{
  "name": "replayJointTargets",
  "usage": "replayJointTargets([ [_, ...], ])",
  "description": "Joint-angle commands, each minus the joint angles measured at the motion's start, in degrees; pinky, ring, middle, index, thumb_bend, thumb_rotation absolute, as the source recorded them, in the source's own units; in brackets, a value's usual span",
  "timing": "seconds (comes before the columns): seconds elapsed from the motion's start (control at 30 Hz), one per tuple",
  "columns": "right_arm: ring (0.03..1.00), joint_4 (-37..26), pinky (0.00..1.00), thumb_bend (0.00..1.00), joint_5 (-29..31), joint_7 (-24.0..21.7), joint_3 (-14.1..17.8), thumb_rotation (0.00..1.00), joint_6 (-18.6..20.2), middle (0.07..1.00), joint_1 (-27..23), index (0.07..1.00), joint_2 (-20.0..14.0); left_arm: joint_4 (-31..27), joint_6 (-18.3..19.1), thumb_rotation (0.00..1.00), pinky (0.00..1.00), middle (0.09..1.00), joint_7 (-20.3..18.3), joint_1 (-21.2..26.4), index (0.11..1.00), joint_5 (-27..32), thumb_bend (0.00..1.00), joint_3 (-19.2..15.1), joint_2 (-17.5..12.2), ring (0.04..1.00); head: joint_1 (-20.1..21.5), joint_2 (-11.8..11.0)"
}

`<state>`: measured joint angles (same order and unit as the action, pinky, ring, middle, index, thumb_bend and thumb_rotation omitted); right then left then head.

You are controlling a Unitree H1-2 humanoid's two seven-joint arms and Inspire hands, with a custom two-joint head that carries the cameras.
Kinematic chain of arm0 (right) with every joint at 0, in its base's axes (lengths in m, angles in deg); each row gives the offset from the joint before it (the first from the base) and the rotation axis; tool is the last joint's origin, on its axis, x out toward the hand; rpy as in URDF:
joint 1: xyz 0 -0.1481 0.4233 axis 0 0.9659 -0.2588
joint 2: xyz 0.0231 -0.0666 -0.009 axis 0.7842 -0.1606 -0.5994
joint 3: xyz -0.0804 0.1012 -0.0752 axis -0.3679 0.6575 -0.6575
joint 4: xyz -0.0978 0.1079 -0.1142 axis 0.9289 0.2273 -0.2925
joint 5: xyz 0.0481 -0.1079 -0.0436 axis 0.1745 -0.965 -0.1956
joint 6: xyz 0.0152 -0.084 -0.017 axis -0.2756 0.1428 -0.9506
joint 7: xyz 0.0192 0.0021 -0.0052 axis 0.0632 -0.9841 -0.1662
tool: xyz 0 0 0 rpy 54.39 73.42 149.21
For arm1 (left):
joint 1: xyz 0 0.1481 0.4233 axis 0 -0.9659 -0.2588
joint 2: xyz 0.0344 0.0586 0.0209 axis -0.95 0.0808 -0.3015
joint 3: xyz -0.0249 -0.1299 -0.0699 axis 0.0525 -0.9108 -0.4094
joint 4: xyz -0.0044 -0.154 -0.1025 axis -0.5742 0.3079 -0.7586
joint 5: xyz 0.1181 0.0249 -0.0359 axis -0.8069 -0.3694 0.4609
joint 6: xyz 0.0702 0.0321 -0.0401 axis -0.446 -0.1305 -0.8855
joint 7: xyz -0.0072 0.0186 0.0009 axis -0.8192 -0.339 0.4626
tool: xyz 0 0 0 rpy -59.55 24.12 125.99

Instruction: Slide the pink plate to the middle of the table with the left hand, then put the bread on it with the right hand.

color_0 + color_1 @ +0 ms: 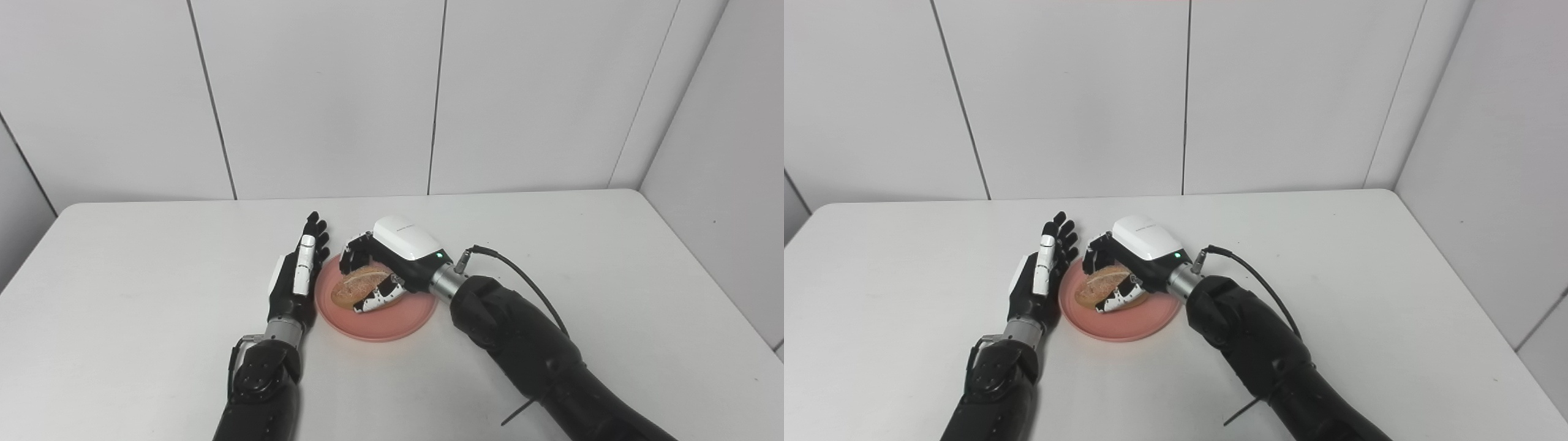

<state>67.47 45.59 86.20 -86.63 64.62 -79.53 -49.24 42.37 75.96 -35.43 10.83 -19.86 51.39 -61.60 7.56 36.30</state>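
Gripping bread (pixel 358 288) over pink plate (pixel 392 321), right hand (pixel 392 260) fingers (pixel 375 301) curled round; left hand (pixel 298 275) spread, empty.

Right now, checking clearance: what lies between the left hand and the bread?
Only the pink plate: its left rim and a bare strip of it lie between the left hand and the bread, which the right hand grips. Both eye views show it.

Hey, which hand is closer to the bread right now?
Right. The right hand is wrapped around the bread over the pink plate; the left hand stands open beside the plate's left rim.
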Motion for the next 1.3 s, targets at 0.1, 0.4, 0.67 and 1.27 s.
replayJointTargets([
  [0.1,0.248,1.17,0.19,0.52,0.33,0.56,-0.35,0.0,-1.4,0.472,-3.36,0.489,0.1,-1.0,-0.28,1.0,0.94,0.948,-0.19,0.24,0.95,-0.29,0.61,0.31,0.15,0.945,-0.07,-0.07],
  [0.4,0.42,2.83,0.32,0.52,0.53,1.03,-0.78,0.0,-1.42,0.459,-3.35,0.52,0.07,-1.23,-0.46,1.0,0.94,0.943,-0.05,0.16,0.943,-0.45,0.61,0.38,-0.02,0.943,-0.13,0.03],
  [0.67,0.77,-1.75,0.71,0.71,2.75,1.66,0.51,0.58,-2.36,0.786,-1.2,0.799,-0.86,-0.99,-0.89,1.0,0.93,0.955,-0.24,0.18,0.955,-0.66,0.62,0.59,-0.31,0.945,0.02,0.12],
  [1.27,0.896,-12.27,0.85,0.69,6.89,2.46,6.49,0.74,-0.14,0.923,4.46,0.931,-0.93,-1.6,0.26,1.0,0.97,0.954,-0.41,0.07,0.959,-0.05,0.63,0.37,-0.31,0.956,0.14,0.37],
])
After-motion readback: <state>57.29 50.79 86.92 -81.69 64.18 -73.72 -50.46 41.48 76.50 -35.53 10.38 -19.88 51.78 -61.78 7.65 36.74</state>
